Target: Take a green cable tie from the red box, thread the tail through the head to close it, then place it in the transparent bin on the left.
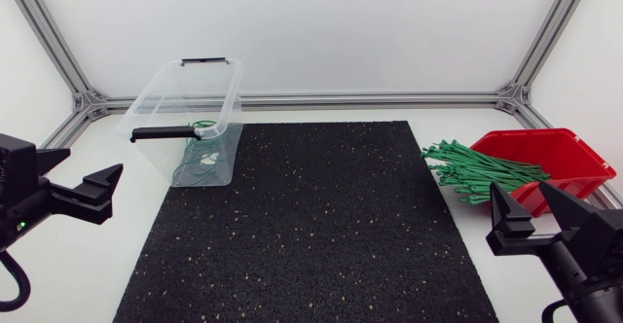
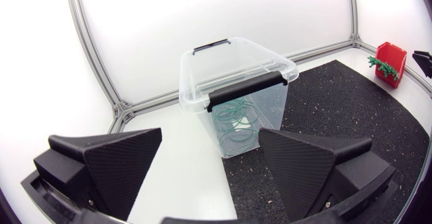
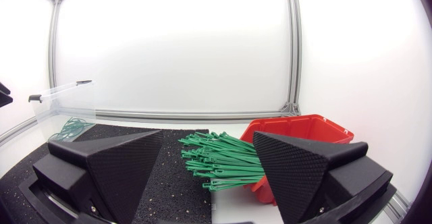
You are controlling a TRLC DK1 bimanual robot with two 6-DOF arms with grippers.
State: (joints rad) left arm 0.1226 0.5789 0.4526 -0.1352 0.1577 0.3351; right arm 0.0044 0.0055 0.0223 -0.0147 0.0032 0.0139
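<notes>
— So, where are the green cable ties (image 1: 475, 171)?
— They lie in a loose bundle spilling out of the red box (image 1: 569, 153) at the far right of the counter (image 1: 92, 265). Their heads fan onto the white surface just beside the black speckled mat (image 1: 311, 226).
— And the transparent bin (image 1: 234, 94)?
— It stands upright at the mat's far left corner, overlapping the mat's edge. It has a black handle (image 1: 161, 133) on the near rim and another on the far rim. A few looped green ties (image 1: 200, 158) lie in its bottom.
— Where are the arms?
— The left gripper (image 1: 107, 192) hangs over the left side of the counter, near the bin. Its fingers are spread wide and hold nothing. From its own camera the bin stands straight ahead.
— And the other one?
— The right gripper (image 1: 527, 209) sits low at the right, just in front of the red box and the bundle. It is likewise wide and empty. From its own camera the bundle lies ahead of the fingers, apart from them, with the box just beyond.
</notes>
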